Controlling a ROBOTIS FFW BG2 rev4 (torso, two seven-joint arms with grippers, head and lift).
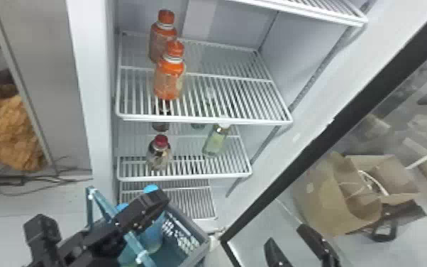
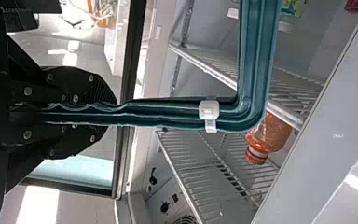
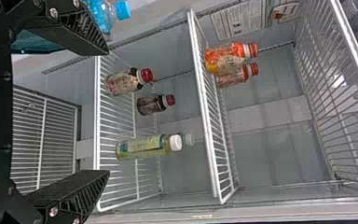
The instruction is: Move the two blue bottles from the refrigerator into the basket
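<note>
Head view: both blue plastic bottles w/ blue caps [image 1: 153, 236] in dark grey basket [image 1: 202, 245]

Our left gripper [image 2: 111, 114] is clamped on the basket's teal plastic handle [image 2: 256, 60], prob. to keep the load steady. One bottle sits nr the basket's far edge, the other L of it, partly hidden. Our right gripper [image 3: 108, 112] is wide & empty at the open white refrigerator [image 1: 92, 88]; we judge the job basically done, so the orange-capped bottles [image 1: 169, 78] can stay nr their shelf's L edge.
</note>
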